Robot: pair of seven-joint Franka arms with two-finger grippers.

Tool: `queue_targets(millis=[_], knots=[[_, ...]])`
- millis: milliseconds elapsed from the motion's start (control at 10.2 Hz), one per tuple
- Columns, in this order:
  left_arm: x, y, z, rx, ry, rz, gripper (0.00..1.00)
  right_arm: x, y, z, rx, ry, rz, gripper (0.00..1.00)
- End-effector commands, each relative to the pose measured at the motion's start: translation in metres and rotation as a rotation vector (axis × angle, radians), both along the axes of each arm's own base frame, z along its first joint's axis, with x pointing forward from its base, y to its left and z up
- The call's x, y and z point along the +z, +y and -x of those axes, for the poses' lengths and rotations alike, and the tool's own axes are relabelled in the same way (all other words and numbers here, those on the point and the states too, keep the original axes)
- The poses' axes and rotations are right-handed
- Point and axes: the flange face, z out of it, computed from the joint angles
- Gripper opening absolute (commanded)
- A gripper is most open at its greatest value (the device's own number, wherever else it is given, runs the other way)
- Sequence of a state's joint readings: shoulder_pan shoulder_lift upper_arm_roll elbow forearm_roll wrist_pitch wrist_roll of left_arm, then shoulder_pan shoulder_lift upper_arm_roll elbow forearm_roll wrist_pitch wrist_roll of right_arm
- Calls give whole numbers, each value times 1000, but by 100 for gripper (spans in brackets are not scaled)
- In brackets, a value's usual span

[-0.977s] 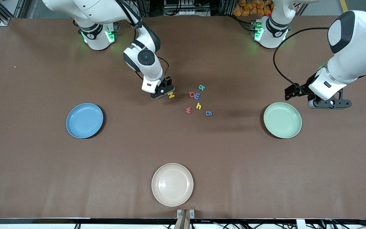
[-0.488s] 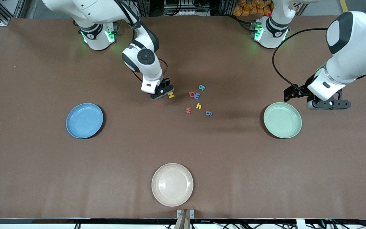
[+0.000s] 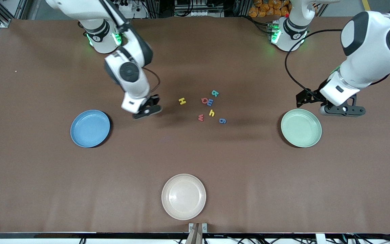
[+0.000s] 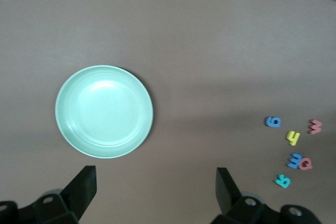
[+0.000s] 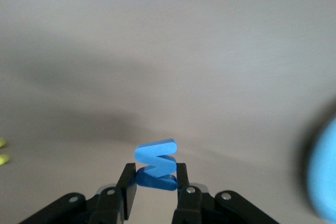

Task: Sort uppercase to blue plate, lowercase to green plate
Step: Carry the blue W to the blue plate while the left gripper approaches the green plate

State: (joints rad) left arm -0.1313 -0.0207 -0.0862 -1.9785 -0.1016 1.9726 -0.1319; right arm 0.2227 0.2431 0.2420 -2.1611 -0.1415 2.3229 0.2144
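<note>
My right gripper (image 3: 146,112) is shut on the blue capital M/W (image 5: 156,163), held on edge over bare table between the yellow H (image 3: 182,101) and the blue plate (image 3: 90,128). Red O/Q (image 3: 204,100), blue m (image 3: 210,102) and teal R (image 3: 215,93) lie clustered mid-table. Yellow h (image 3: 211,113), red w (image 3: 200,117) and blue g (image 3: 222,120) lie slightly nearer the front camera. My left gripper (image 3: 342,110) hangs open and empty beside the green plate (image 3: 301,128), which also shows in the left wrist view (image 4: 104,111).
A cream plate (image 3: 183,196) sits near the table's front edge, in the middle. The blue plate's rim (image 5: 325,177) shows at the edge of the right wrist view. Brown tabletop lies between the plates.
My right gripper closed on the blue M/W beside the yellow H, lifted it and carried it toward the blue plate. The left arm drifted slightly toward the table's middle.
</note>
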Motion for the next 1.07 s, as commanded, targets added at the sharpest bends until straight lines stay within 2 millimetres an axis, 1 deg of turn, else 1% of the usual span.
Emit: queue_targets(millis=[0, 98, 195, 293, 391, 488, 586, 684, 781, 879, 977], knots=[[-6, -18, 0, 19, -1, 20, 100, 19, -99, -38, -86, -2, 0, 0], [-14, -37, 3, -13, 3, 20, 100, 18, -147, -50, -169, -2, 10, 0], [-20, -51, 5, -39, 2, 18, 100, 11, -185, -55, -185, 13, 19, 0], [-31, -69, 6, -70, 6, 18, 100, -1, -221, -55, -204, 38, 29, 0], [-45, -86, 7, -99, 10, 17, 100, -17, -245, -54, -243, 64, 39, 0], [-58, -105, 9, -131, 16, 17, 100, -28, -249, -54, -261, 77, 36, 56], [-73, -120, 11, -156, 24, 17, 100, -25, -254, -56, -267, 76, 39, 100], [-87, -133, 13, -183, 27, -4, 100, -15, -253, -62, -270, 62, 39, 100], [-103, -142, 13, -191, 27, -31, 100, 1, -251, -72, -268, 64, 43, 100], [-116, -154, 15, -194, 30, -29, 100, 34, -236, -89, -248, 62, 51, 100], [-128, -164, 16, -190, 29, -24, 100, 71, -211, -98, -228, 88, 51, 100]])
